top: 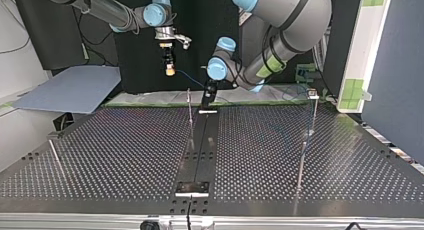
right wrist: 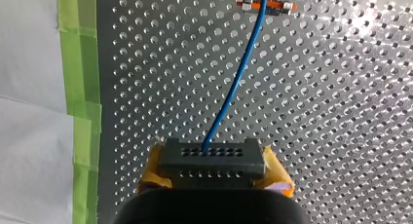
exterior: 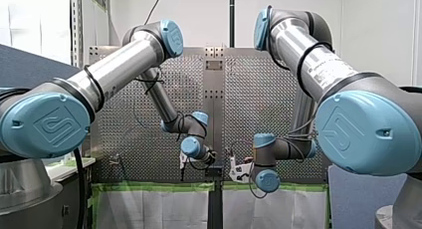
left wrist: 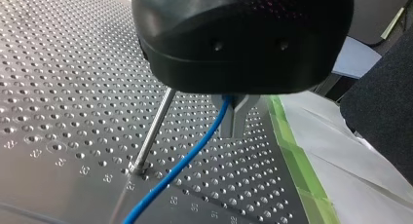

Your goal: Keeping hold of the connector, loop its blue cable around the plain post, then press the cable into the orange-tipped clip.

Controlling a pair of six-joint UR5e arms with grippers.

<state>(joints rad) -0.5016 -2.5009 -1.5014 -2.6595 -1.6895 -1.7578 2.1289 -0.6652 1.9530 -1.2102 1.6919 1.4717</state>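
Observation:
In the right wrist view a black connector point(right wrist: 212, 153) sits between the yellow pads point(right wrist: 278, 177) of my right gripper point(right wrist: 213, 171), which is shut on it. The blue cable point(right wrist: 236, 85) runs from the connector over the table and crosses the orange-tipped clip point(right wrist: 281, 6). In the left wrist view my left gripper point(left wrist: 234, 126) has its metal fingers shut on the blue cable point(left wrist: 187, 160), which runs past the plain post point(left wrist: 153, 134) and out of the picture. In the top view the right gripper point(top: 170, 66) hangs above the table's far edge, the left gripper point(top: 208, 96) low beside the post point(top: 190, 110).
The perforated table point(top: 125, 155) carries more thin posts, one at the top view's left point(top: 55, 157) and two at its right point(top: 312, 115). Green tape point(left wrist: 292, 151) and white sheeting edge the table near both grippers. A dark centre rail point(top: 200, 140) runs along the table.

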